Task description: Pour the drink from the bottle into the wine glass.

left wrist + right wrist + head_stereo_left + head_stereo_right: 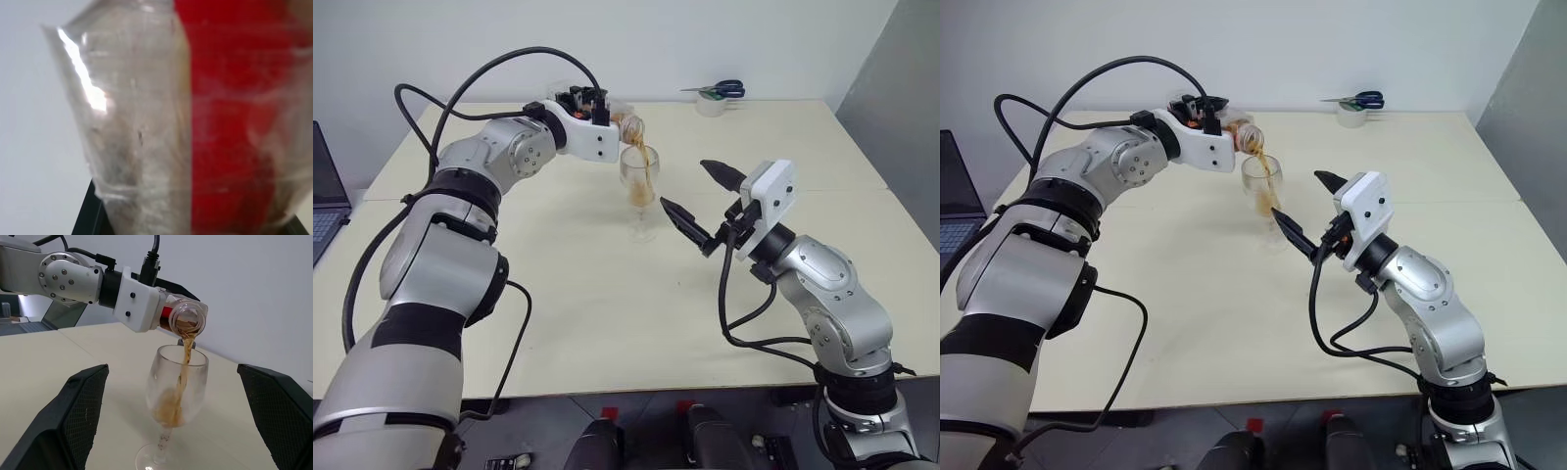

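Nearest the robot, the right tool [695, 201] hovers with its two black, textured fingers spread wide, holding nothing. It sits just beside the wine glass [173, 401], on the near side, not touching it.

The wine glass stands upright on the pale, matte desk [558, 323]. It is clear and colourless: rounded bowl, thin stem, round foot. The drink [187, 352], a translucent amber-brown liquid, falls in a thin stream into the bowl and pools at the bottom.

Beyond and above the rim, the left tool [607, 108] is pressed together on the bottle [188, 319], which is tipped with its wide mouth over the glass. The bottle is thin, clear, crinkled plastic with a red label strip.

Risks from this state:
- Tipping further may thicken the stream so that it overshoots the rim.
- Soft plastic may buckle under the clamp and surge.
- The glass is unheld; contact from the bottle or either tool could topple it on its narrow foot.

At the far edge lie scissors [717, 91].
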`<move>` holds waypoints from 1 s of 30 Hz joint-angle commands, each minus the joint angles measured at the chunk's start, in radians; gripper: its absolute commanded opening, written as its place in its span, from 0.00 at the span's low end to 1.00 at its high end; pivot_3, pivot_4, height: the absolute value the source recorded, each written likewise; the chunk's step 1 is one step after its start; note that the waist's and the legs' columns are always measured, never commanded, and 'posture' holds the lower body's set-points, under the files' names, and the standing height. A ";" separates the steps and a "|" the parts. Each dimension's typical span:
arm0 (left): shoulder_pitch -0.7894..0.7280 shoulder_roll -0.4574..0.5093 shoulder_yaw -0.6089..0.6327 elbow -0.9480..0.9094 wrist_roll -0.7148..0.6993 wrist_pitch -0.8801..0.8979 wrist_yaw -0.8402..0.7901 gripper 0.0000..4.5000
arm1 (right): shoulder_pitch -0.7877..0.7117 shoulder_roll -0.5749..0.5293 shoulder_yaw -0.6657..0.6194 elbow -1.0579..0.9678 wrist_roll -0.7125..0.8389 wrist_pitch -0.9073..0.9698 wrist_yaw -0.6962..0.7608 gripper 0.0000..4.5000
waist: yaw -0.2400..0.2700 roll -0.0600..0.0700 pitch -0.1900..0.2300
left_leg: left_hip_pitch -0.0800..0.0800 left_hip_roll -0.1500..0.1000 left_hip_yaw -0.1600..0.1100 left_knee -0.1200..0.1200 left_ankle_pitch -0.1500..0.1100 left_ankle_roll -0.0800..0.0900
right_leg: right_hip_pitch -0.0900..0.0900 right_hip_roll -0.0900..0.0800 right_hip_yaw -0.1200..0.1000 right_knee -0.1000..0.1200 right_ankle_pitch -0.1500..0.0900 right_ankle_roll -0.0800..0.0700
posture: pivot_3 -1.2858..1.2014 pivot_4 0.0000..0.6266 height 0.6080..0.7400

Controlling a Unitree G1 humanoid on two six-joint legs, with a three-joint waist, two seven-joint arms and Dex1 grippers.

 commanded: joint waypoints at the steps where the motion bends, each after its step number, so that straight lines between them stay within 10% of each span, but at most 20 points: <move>1: -0.057 0.023 0.004 -0.010 -0.003 0.003 0.022 0.36 | -0.002 0.004 -0.022 -0.032 0.003 -0.030 -0.003 1.00 | 0.000 0.000 0.000 | 0.000 0.000 0.000 0.000 0.000 0.000 | 0.000 0.000 0.000 0.000 0.000 0.000 | 0.52 0.24 1.00; 30: -0.069 0.047 -0.030 -0.010 0.030 -0.002 0.038 0.36 | -0.014 0.017 -0.013 -0.019 0.006 -0.036 0.009 1.00 | -0.001 0.000 0.000 | 0.000 0.000 0.000 0.000 0.000 0.000 | 0.000 0.000 0.000 0.000 0.000 0.000 | 0.52 0.24 1.00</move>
